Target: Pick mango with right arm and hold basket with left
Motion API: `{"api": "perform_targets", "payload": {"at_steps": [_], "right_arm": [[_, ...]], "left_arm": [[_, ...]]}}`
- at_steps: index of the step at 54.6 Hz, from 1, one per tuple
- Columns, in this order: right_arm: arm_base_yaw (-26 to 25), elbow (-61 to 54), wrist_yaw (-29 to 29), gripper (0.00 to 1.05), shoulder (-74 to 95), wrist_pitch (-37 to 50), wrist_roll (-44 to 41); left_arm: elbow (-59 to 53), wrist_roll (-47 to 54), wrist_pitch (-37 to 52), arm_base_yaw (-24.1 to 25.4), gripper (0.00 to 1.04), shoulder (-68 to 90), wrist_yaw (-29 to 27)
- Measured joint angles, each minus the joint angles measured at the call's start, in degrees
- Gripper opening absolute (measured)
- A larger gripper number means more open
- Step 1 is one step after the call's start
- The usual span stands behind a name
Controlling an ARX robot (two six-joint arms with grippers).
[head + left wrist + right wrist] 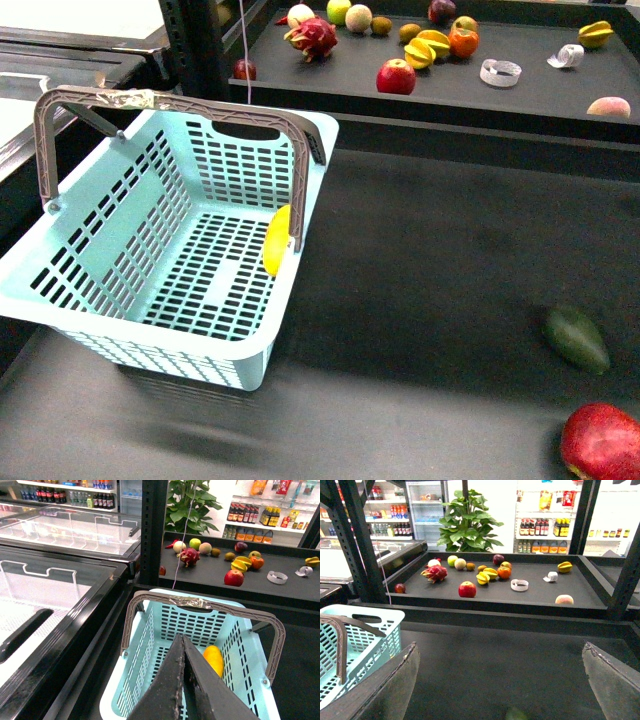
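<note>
The pale turquoise basket (120, 325) sits at the left of the dark table, both grey-brown handles (120, 98) raised. The yellow-orange mango (277, 240) lies inside it, leaning against the right wall. No arm shows in the front view. In the left wrist view my left gripper (182, 637) is shut with nothing in it, held level high over the table, short of the basket (108, 689), with the mango (214, 660) farther off and below its tips. In the right wrist view my right gripper (500, 647) stands open over bare table, with the basket (365, 615) off to one side.
A dark green fruit (577, 338) and a red apple (603, 440) lie on the table at the right. A raised black shelf (540, 95) behind holds several fruits. Glass-topped freezers (60, 545) stand left of the basket.
</note>
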Motion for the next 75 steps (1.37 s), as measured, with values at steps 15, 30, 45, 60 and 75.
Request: {"api": "perform_targets", "payload": {"at_steps": [15, 30, 45, 60, 75], "right_arm": [[0.0, 0.0, 0.0, 0.97, 0.0, 0.0, 0.0], [0.0, 0.0, 0.0, 0.97, 0.0, 0.0, 0.0], [0.0, 0.0, 0.0, 0.97, 0.0, 0.0, 0.0], [0.0, 0.0, 0.0, 0.97, 0.0, 0.0, 0.0], [0.0, 0.0, 0.0, 0.97, 0.0, 0.0, 0.0]], "left_arm": [[0.0, 0.1, -10.3, 0.0, 0.02, -11.1, 0.0], [0.0, 0.2, -18.1, 0.0, 0.02, -19.2, 0.0], [0.0, 0.2, -24.3, 0.0, 0.02, -25.4, 0.0], [0.0, 0.2, -36.5, 0.0, 0.02, -36.2, 0.0], [0.0, 0.2, -37.0, 0.0, 0.03, -37.7, 0.0]]}}
